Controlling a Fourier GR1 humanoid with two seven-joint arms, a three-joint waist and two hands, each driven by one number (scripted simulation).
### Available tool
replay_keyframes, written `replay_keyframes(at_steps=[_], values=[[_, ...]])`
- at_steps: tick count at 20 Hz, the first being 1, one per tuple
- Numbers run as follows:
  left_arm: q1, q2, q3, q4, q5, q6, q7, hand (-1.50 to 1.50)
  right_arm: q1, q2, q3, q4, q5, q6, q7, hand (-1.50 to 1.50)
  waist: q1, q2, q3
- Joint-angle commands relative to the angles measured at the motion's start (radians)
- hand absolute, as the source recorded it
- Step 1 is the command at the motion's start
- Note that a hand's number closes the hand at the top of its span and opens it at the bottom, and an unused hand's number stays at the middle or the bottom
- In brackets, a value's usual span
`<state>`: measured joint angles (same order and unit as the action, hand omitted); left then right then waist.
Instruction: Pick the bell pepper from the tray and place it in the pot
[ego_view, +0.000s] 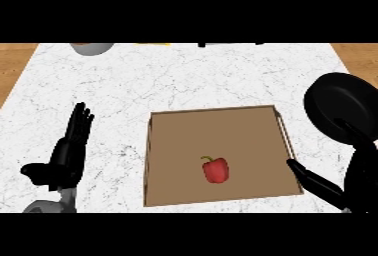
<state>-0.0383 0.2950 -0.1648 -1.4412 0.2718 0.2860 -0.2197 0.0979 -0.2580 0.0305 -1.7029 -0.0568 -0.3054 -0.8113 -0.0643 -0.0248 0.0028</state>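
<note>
You see the red bell pepper (215, 170) lying on the brown tray (177, 145), a little below the tray's middle, with neither hand touching it. Your left hand (65, 155) rests open at the left edge, fingers straight and pointing up, holding nothing. Your right hand (336, 187) comes in at the lower right, partly cut off by the frame; its fingers look spread and straight beside the tray's right rim, holding nothing. The black pot (341, 105) stands right of the tray, its near side overlapped by that hand.
</note>
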Motion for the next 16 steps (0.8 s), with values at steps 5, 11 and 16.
replay_keyframes(at_steps=[5,11,16], values=[[0.033,-0.059,-0.06,-0.08,-0.038,0.031,0.002,0.0,0.426,0.119,0.153,-0.222,0.165,-0.064,-0.406,-1.5,0.039,0.018,-0.003],[0.045,-0.06,-0.061,-0.102,-0.047,0.041,0.005,0.0,0.623,0.034,0.204,-0.311,0.514,-0.171,-0.111,-1.5,0.049,0.022,-0.007],[0.011,-0.042,-0.059,-0.118,-0.051,0.034,0.052,0.0,0.693,0.04,0.241,-0.309,0.82,-0.198,0.129,-1.5,0.068,0.03,-0.007]])
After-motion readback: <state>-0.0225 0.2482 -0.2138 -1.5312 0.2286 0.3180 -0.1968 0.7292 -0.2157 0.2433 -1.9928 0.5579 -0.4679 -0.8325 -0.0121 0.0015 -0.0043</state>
